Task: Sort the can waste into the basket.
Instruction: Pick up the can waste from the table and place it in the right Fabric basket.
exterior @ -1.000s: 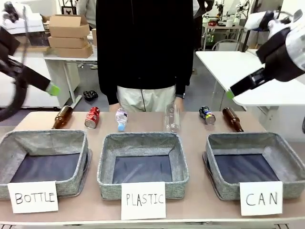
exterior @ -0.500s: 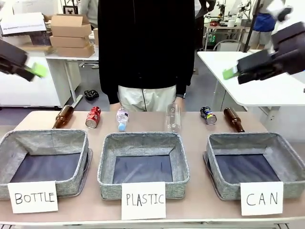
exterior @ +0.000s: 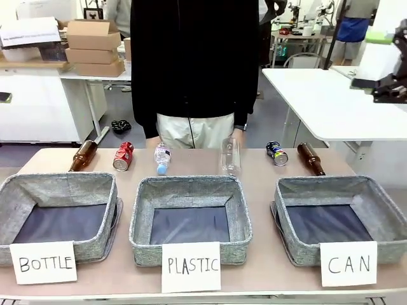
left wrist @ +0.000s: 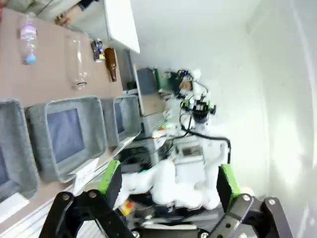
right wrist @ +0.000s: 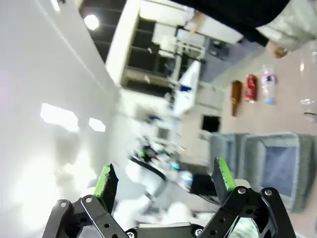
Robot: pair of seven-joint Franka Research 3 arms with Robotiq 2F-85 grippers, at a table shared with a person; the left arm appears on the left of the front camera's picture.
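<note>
Two pieces of can waste lie in a row at the table's far edge: a red can (exterior: 123, 156) on the left and a dark can (exterior: 276, 153) on the right. The basket (exterior: 321, 184) with the "CAN" sign (exterior: 348, 263) stands at the front right, with nothing in it. My left gripper (left wrist: 168, 183) is raised high beside the table, open, nothing between its green pads; its view catches the dark can (left wrist: 97, 49) and the basket (left wrist: 124, 121) far off. My right gripper (right wrist: 164, 181) is likewise high and open, with the red can (right wrist: 251, 88) far away.
Baskets signed "BOTTLE" (exterior: 60, 184) and "PLASTIC" (exterior: 187, 187) stand to the left of the CAN basket. Brown bottles (exterior: 84, 155) (exterior: 311, 158) and clear plastic bottles (exterior: 162, 157) (exterior: 230, 156) lie among the cans. A person (exterior: 191, 63) stands at the far side.
Both arms have swung up and outward, leaving the space over the table in the front view. Cans, bottles and baskets have not moved.
</note>
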